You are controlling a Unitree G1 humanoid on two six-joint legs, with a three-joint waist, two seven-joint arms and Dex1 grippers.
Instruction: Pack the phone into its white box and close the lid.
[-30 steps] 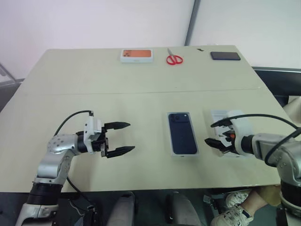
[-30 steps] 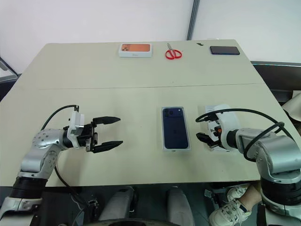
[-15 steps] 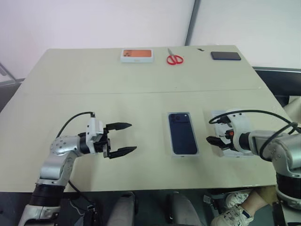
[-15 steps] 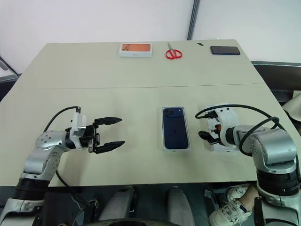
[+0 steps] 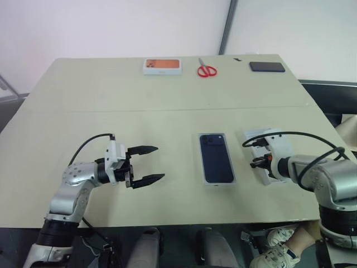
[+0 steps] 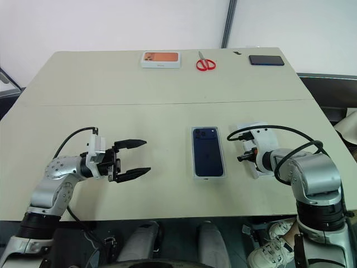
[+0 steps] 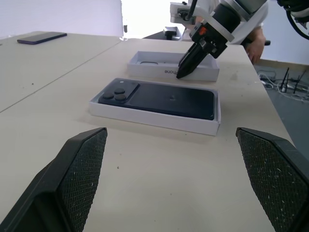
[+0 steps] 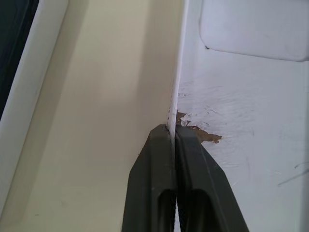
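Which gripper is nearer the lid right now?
Right. The right gripper has its jaws pinched on the lid's side wall; the left gripper hovers open, to the left of the boxed phone.

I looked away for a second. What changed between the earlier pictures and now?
The right gripper closed on the lid's side wall, having been open over it before. The left gripper stays open and idle, and the phone still lies in the white box.
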